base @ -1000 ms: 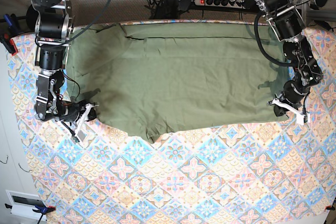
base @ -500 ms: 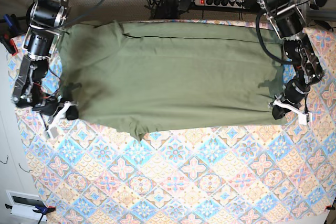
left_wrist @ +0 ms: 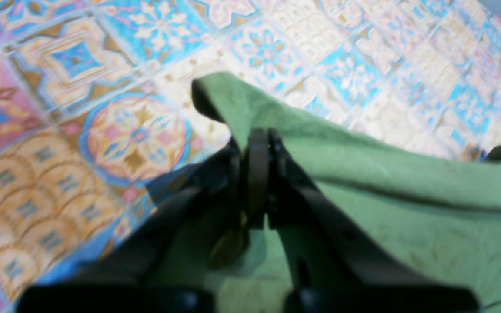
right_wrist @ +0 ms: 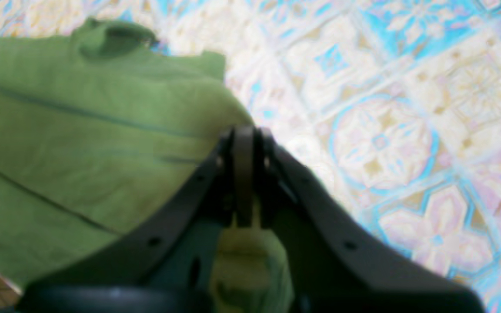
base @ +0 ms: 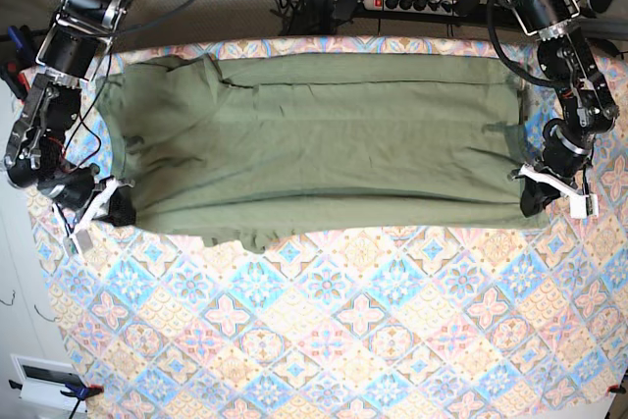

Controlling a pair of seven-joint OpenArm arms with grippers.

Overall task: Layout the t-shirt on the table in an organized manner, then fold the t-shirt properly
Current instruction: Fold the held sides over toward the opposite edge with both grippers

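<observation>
- On the counter [base: 324, 340], the t-shirt [base: 324, 154] lies spread wide.
- Left gripper [base: 535, 201]: jaws clamped on one t-shirt corner.
- Right gripper [base: 116, 207]: jaws clamped on the opposite corner.

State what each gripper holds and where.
Both grip the t-shirt: left gripper at one near-edge corner, right gripper at the opposite one.

No text, label, brand, number or sign can be read in these pictures, neither on the t-shirt [base: 324, 144] nor on the table [base: 373, 331].
</observation>
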